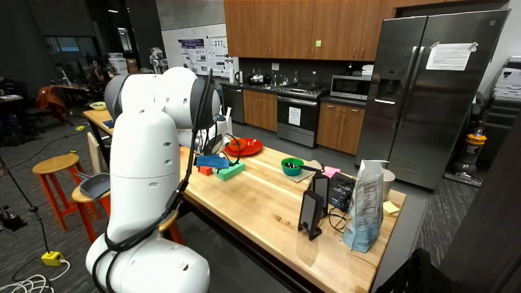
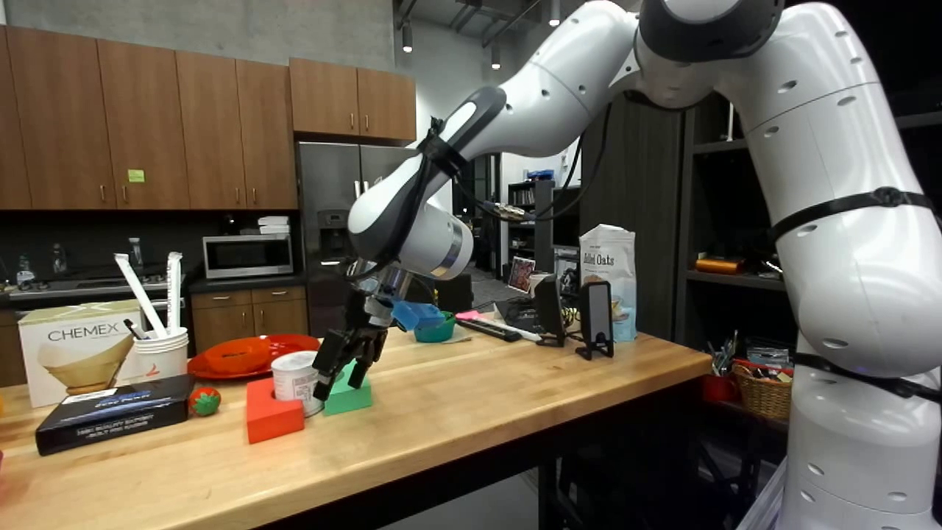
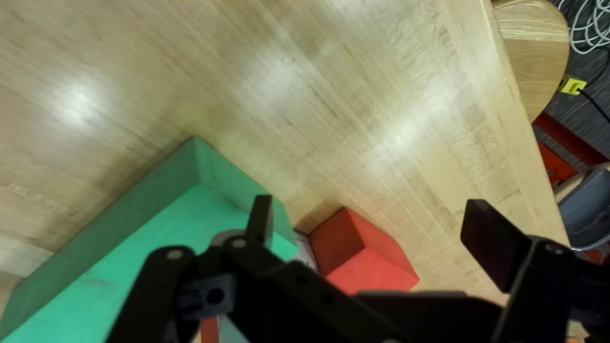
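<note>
fingers (image 3: 491,243) wide, holding nothing | wrist view: red block (image 3: 364,257) lower centre, seen between them; green block (image 3: 133,247) lower left, partly behind frame-left finger, long axis slanting up-right, contact unclear | exterior view: white tub (image 2: 293,375) left of centre, between blocks, on counter (image 2: 456,397)

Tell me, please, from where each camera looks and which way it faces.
Exterior view: close by the arm, looking down across the table toward the stove; the arm fills the left foreground.
Exterior view: above the table, looking over it toward the refrigerator; the arm reaches in from the right, ending in the gripper.
Wrist view: at the arm's end, looking down at the green block and red block; the open gripper shows.
Both exterior views share the table and refrigerator.
</note>
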### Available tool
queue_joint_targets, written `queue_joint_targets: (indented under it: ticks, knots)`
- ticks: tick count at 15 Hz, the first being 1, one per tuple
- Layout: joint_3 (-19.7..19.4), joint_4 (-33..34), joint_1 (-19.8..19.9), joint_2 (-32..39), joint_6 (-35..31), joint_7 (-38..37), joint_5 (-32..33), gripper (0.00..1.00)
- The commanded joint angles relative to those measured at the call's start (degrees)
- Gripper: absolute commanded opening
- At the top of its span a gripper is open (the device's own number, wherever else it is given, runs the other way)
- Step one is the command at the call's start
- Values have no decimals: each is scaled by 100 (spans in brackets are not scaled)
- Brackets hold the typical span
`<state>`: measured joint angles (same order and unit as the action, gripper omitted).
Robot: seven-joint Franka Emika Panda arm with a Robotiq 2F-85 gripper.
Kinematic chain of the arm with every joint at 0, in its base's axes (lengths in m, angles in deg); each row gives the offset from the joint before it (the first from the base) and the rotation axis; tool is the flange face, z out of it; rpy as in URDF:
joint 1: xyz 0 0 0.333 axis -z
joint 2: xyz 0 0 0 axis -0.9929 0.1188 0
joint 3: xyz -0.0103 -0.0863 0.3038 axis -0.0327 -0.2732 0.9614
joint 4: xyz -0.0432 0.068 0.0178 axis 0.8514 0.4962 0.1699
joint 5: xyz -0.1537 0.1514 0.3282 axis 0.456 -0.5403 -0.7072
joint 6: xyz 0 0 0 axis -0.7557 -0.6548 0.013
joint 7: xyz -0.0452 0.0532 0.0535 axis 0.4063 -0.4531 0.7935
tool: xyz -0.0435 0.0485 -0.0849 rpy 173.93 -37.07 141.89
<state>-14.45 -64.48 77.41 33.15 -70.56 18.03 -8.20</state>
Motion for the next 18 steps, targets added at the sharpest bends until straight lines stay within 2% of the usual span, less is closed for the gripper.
queue_joint_targets:
  ticks: [1, 5, 13, 18]
  knots:
    - [-13, 77, 133, -62, -104, 195, -54, 100]
    - [-208, 113, 149, -22, -325, 107, 261, 100]
    - [-632, -39, -26, 242, -748, -292, 1445, 100]
    - [-683, 68, -84, 449, -753, -642, 1858, 100]
